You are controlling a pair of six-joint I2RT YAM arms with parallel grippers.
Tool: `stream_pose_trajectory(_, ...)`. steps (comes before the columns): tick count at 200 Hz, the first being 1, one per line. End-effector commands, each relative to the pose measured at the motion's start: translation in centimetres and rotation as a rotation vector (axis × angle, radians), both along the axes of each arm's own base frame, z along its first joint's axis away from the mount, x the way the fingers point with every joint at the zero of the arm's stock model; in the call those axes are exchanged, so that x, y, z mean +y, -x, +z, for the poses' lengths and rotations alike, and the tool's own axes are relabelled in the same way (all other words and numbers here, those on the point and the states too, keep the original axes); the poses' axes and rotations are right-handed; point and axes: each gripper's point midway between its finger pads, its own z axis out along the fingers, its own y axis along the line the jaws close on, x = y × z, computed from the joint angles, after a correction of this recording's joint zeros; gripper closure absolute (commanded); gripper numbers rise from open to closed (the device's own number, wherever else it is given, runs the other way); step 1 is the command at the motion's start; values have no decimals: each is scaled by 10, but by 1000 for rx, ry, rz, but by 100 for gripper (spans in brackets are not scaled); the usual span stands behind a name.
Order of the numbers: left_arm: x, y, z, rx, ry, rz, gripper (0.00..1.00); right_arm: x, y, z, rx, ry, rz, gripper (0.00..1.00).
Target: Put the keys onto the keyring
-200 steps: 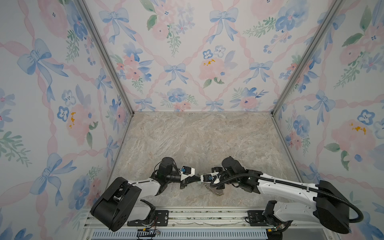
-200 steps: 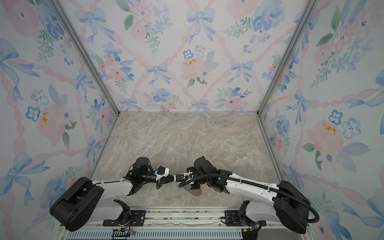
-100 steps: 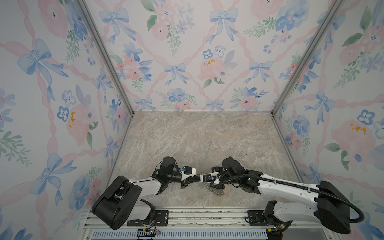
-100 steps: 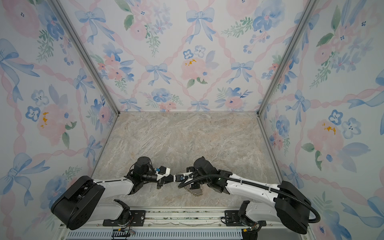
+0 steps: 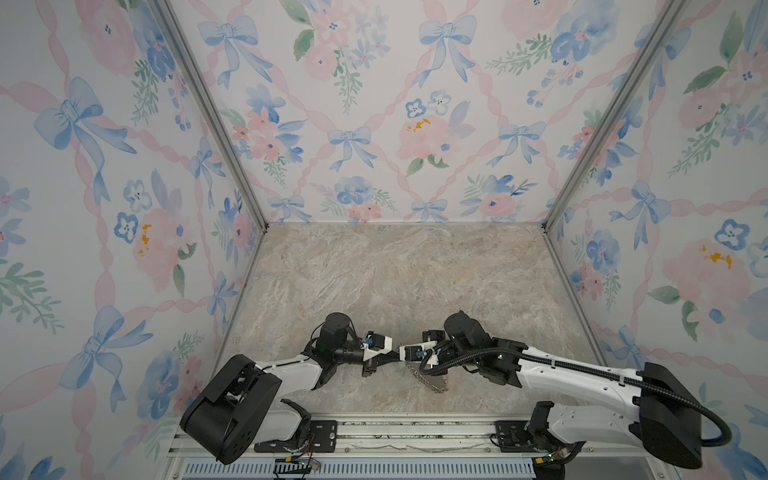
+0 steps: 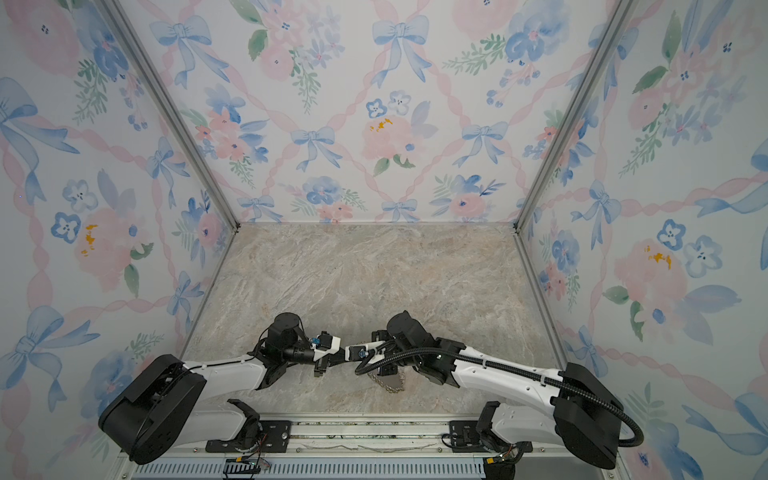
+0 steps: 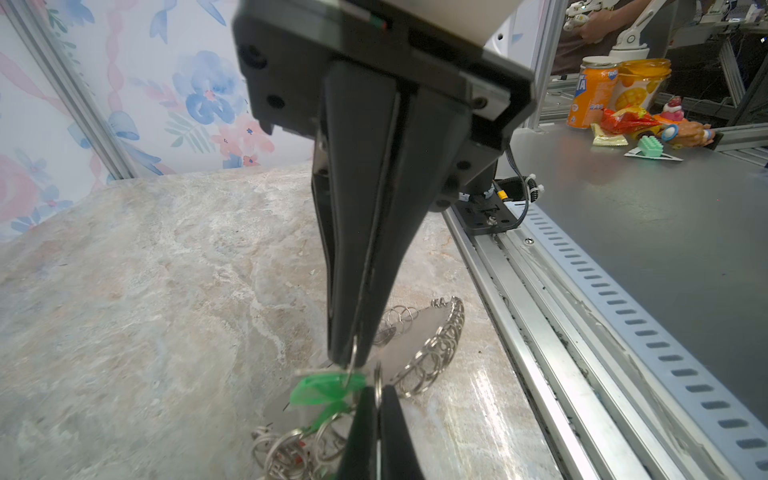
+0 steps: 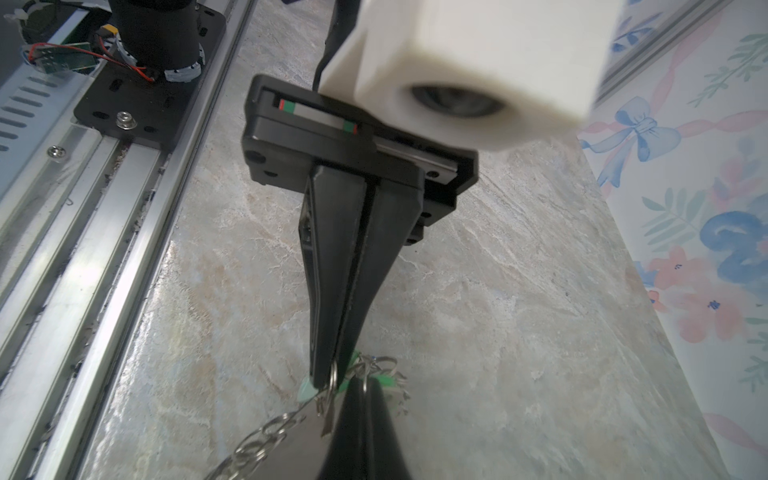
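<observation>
Wrist views alone show green key (image 7: 320, 390)

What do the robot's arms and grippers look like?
The left arm and right arm have white shells and black joints; a black ribbed cable runs along the right one. The left gripper and right gripper are black, with long tapered fingers, a rail marked red and green, and a white camera block.

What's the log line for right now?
left gripper: shut on ring | right gripper: shut on ring | green key: at tips | keyring: close by tips
</observation>
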Motion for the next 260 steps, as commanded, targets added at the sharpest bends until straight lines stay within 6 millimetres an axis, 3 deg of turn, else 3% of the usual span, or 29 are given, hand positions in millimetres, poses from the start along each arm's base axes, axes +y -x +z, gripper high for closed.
stream_pose_trajectory(1, 2, -3, 5, -41, 10, 11, 100, -7, -2, -2, 25, -4, -46, 100)
stream_pose_trajectory(60, 5, -9, 6, -67, 2, 57, 100, -13, -7, -14, 49, -2, -88, 100)
stream_pose_trajectory(131, 4, -8, 6, -75, 2, 55, 100, -10, -10, -6, 22, -28, -89, 100)
stream_pose_trajectory(187, 2, 0, 7, -58, 16, -1, 100, -7, 7, -9, 19, -11, -8, 100)
stream_pose_trajectory(260, 5, -5, 4, -102, 0, 47, 100, -7, 4, -15, 14, 6, -28, 100)
